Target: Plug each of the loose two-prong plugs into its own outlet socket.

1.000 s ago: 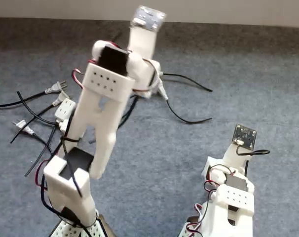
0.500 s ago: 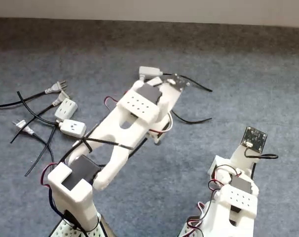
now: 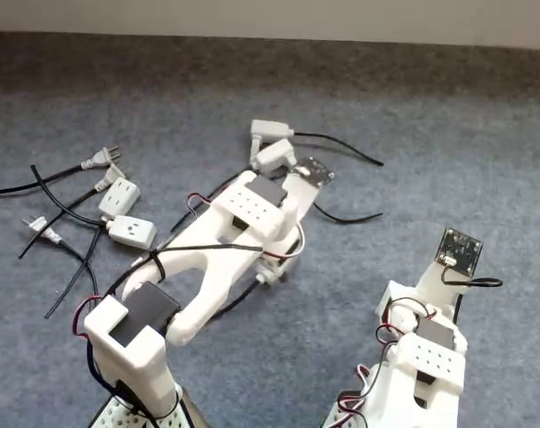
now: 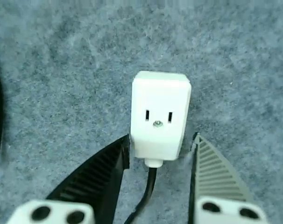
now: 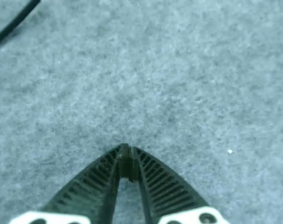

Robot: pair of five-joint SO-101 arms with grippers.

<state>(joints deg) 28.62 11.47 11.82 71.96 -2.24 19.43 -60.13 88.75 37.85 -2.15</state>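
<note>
Left gripper [image 4: 160,140] stands open, jaws flanking the cord end of a white outlet socket [image 4: 160,107], not visibly clamped; its slots are empty, so nothing looks plugged in yet. Well off beside that gripper's arm, loose two-prong plugs [image 3: 95,160] lie among tangled black cords [image 3: 71,276] near two more sockets [image 3: 120,193]. Right gripper [image 5: 128,156] is pinched shut, empty, over bare carpet [image 5: 179,70].

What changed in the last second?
Left arm swung down from raised to the carpet; its pincer now sits open astride a white outlet socket. Socket set down and released. Loose plugs and the two sockets beside them stayed put; right arm barely shifted.
</note>
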